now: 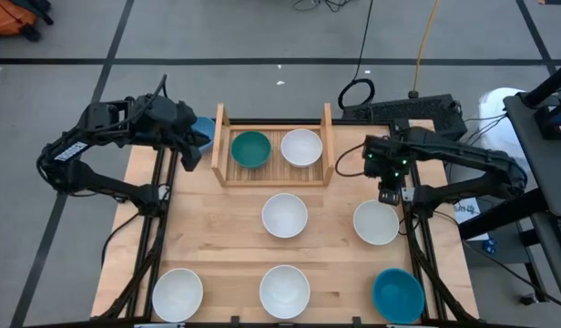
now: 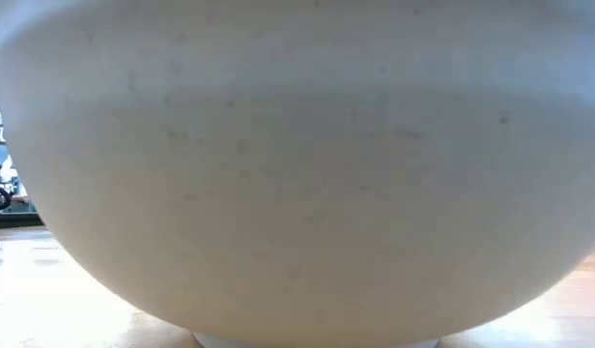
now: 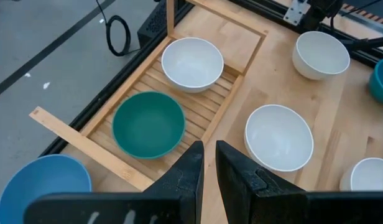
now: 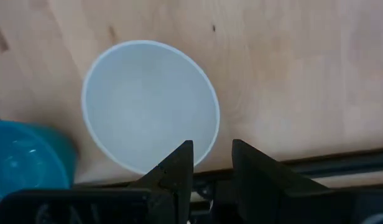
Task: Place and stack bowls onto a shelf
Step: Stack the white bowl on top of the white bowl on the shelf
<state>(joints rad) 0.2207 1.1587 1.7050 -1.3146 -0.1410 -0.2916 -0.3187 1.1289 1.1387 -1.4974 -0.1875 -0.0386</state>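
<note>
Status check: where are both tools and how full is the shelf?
Left tool empty, narrow gap, left of shelf. Right tool open, empty, over white bowl. Shelf holds green bowl and a white one. Nothing blocking.

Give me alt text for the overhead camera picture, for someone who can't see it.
Seen from above, a wooden shelf at the table's far edge holds a teal-green bowl and a white bowl side by side. The left gripper hovers beside the shelf; the right gripper hangs above another white bowl.
</note>
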